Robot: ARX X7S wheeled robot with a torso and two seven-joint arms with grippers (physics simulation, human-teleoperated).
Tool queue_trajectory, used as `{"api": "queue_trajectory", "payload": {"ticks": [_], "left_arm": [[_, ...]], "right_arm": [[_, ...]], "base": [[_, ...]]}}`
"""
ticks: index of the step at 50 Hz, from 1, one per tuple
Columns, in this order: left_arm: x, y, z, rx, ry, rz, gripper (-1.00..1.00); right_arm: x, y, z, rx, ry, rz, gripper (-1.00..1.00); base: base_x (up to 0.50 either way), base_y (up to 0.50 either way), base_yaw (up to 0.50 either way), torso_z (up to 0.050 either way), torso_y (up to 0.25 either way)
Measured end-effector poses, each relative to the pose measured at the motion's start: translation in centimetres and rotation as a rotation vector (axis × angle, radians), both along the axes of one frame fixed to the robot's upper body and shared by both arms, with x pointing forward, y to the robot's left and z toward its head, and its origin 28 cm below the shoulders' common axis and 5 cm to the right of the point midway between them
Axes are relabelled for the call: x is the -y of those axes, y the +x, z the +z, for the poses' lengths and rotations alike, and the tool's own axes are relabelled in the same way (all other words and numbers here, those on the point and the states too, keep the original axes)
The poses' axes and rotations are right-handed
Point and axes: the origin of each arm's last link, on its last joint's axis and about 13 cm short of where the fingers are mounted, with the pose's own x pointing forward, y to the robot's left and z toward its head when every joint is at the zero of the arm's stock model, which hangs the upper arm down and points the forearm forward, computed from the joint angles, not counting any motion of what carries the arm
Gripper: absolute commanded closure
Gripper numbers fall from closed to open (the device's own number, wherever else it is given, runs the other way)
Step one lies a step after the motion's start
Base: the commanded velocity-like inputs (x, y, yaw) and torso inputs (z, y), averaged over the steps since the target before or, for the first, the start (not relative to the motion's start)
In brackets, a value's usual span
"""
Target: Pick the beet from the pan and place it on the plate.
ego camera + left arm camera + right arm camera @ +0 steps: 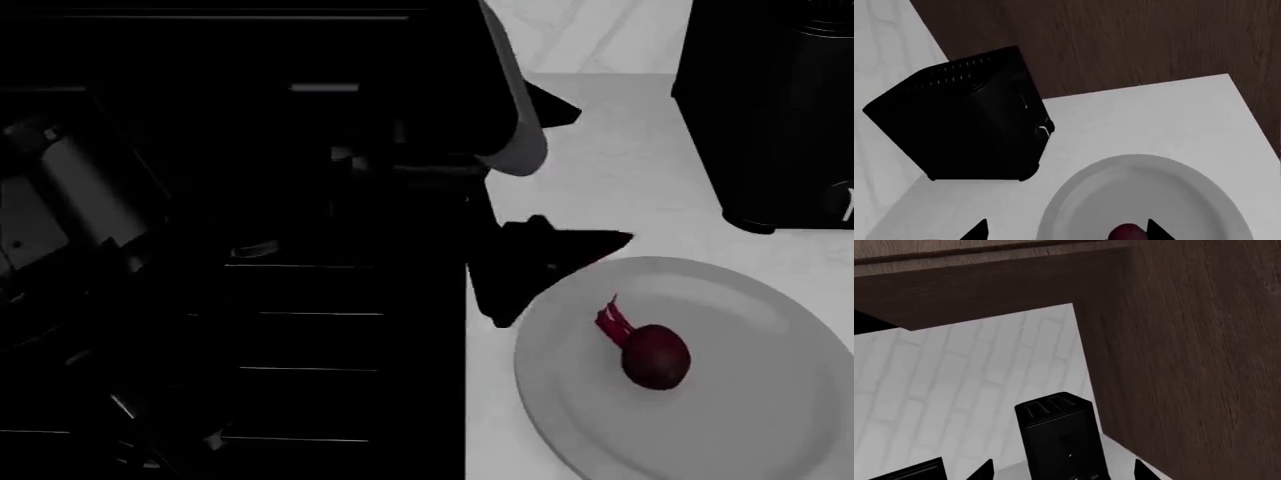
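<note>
**Colours and surface patterns on the stove-side counter.**
The beet (657, 358) is dark red-purple with bright magenta stem stubs; the plate (747, 300) beneath it is plain light grey, unpatterned. The counter (627, 180) is pale grey-white. The toaster (961, 125) is glossy black with rows of fine vent slits along its top. The stove (267, 300) is black, crossed by thin grey highlight lines. The wall (954, 375) shows a faint white brick-tile pattern. The cabinet (1201, 365) is dark brown with wood grain.
</note>
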Motion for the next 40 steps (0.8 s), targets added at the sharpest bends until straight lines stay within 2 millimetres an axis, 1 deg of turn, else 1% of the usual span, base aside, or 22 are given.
{"api": "queue_trajectory", "payload": {"ticks": [5,10,15,20,23,27,32,35,37,40], "left_arm": [[-1.7,-0.9,2.2,0.041,-0.03,0.056,-1.0],[-4.1,-2.8,4.3,0.073,-0.077,0.143,-1.0],[-6.6,-5.6,6.0,0.105,-0.125,0.25,-1.0],[-8.9,-9.1,7.1,0.132,-0.192,0.354,-1.0],[-10.1,-11.4,7.0,0.151,-0.234,0.412,-1.0],[-11.5,-14.5,6.3,0.178,-0.298,0.484,-1.0],[-12.7,-18.6,5.0,0.216,-0.367,0.564,-1.0],[-13.3,-20.8,4.4,0.235,-0.415,0.607,-1.0],[-13.4,-21.9,3.8,0.22,-0.435,0.632,-1.0],[-12.6,-23.2,2.4,0.123,-0.41,0.605,-1.0]], "right_arm": [[-0.3,-0.6,-0.2,0.006,-0.002,0.017,-1.0],[-0.6,-0.7,-0.4,0.005,-0.004,0.035,-1.0],[-0.9,-0.5,-0.6,0.001,-0.007,0.057,-1.0],[-1.3,-0.1,-0.8,-0.007,-0.01,0.086,-1.0],[-1.6,0.3,-0.9,-0.014,-0.012,0.102,-1.0],[-1.9,0.8,-1.0,-0.023,-0.019,0.123,-1.0],[-2.4,1.4,-1.0,-0.035,-0.029,0.148,-1.0],[-2.7,1.7,-1.0,-0.043,-0.035,0.162,-1.0],[-2.9,2.0,-1.0,-0.048,-0.039,0.171,-1.0],[-3.1,2.3,-1.0,-0.056,-0.044,0.183,-1.0]], "base": [[0.0,0.0,0.0,0.0,0.0],[0.0,0.0,0.0,0.0,0.0],[0.0,0.0,0.0,0.0,0.0],[0.0,0.0,0.0,0.0,0.0],[0.0,0.0,0.0,0.0,0.0],[0.0,0.0,0.0,0.0,0.0],[0.0,0.0,0.0,0.0,0.0],[0.0,0.0,0.0,0.0,0.0],[0.0,0.0,0.0,0.0,0.0],[0.0,0.0,0.0,0.0,0.0]]}}
